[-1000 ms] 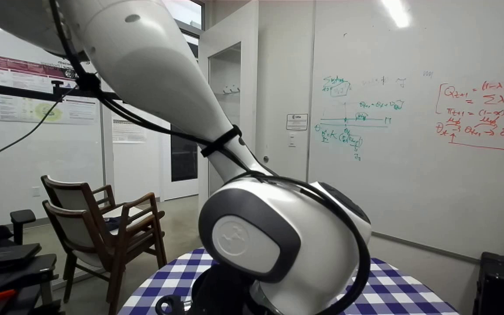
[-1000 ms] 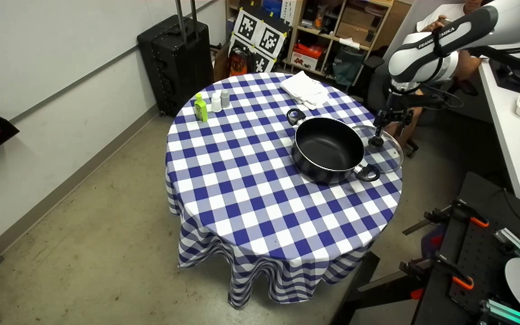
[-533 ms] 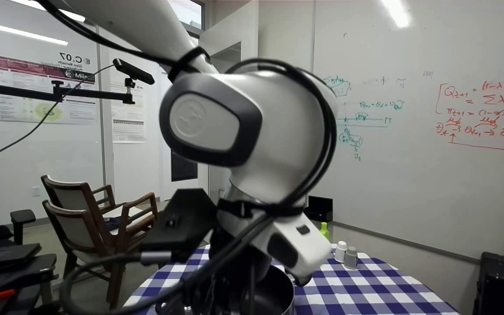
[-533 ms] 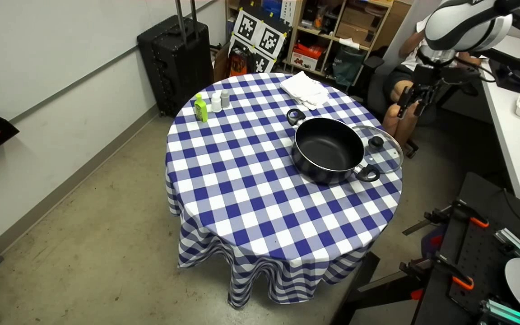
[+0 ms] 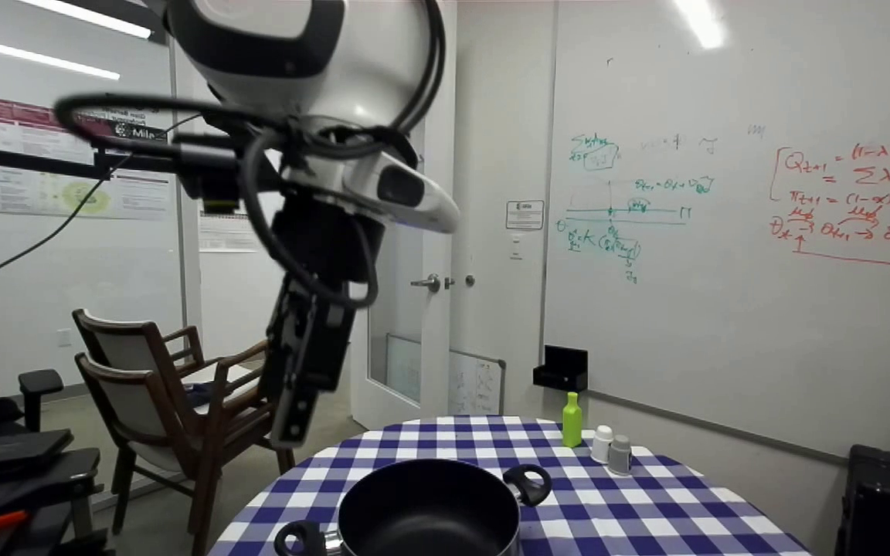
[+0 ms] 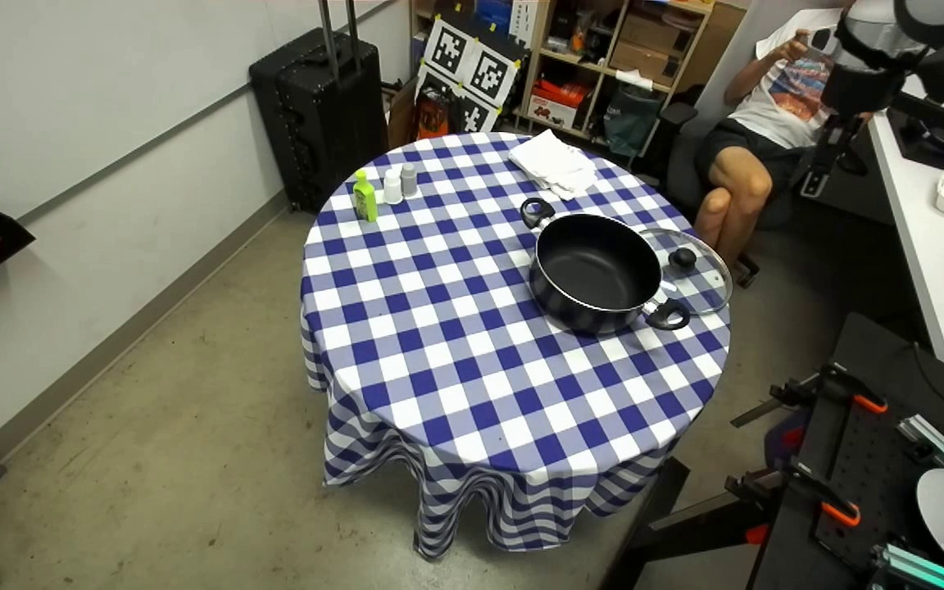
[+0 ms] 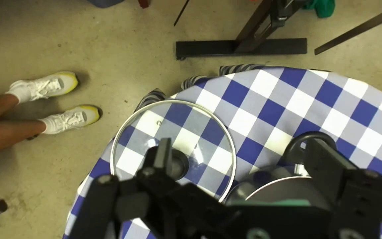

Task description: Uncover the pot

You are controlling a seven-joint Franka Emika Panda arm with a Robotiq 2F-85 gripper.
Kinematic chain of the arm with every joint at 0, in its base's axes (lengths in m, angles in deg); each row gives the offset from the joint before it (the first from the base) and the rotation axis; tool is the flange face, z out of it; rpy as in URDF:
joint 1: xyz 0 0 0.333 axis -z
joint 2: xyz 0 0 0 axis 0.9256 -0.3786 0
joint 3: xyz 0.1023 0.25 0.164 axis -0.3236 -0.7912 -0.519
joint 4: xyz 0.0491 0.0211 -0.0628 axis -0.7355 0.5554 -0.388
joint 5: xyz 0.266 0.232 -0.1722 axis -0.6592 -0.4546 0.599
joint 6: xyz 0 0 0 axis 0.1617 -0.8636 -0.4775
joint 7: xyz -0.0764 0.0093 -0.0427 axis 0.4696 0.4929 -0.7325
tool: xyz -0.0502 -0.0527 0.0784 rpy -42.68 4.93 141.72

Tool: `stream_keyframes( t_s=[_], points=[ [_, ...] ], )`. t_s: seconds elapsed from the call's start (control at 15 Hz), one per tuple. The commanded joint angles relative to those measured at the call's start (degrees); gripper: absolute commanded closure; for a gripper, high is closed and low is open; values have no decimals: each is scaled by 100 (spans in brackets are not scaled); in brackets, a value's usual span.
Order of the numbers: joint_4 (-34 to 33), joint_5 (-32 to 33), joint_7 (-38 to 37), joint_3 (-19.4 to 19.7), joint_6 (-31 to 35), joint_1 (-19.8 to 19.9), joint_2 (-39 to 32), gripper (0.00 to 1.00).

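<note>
The black pot stands uncovered on the checkered table; it also shows in an exterior view and in part in the wrist view. Its glass lid with a black knob lies flat on the table beside the pot, knob up, at the table's edge. In the wrist view the lid reaches slightly past the edge. My gripper is raised well above the table, also in an exterior view. In the wrist view its fingers are wide apart with nothing between them.
A green bottle, a white shaker and a grey shaker stand near the far table edge. A folded white cloth lies on the table. A person sits close to the table, near the arm.
My gripper was down at the lid's knob; it has risen up and away from the table, empty. The lid and pot have stayed in place.
</note>
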Motion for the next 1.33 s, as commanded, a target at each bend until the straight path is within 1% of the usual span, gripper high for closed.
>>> stream_keyframes(
  t_s=[0.0,0.13,0.2,0.33,0.47,1.27],
  points=[
    [786,519,452,22,-218,-334,1446,0],
    [902,434,849,50,-352,-516,1954,0],
    [562,387,483,130,-261,-500,1313,0],
    [725,400,648,137,-353,-606,1767,0],
    [832,406,678,143,-361,-627,1936,0],
    [882,406,719,151,-360,-627,1932,0]
  ],
)
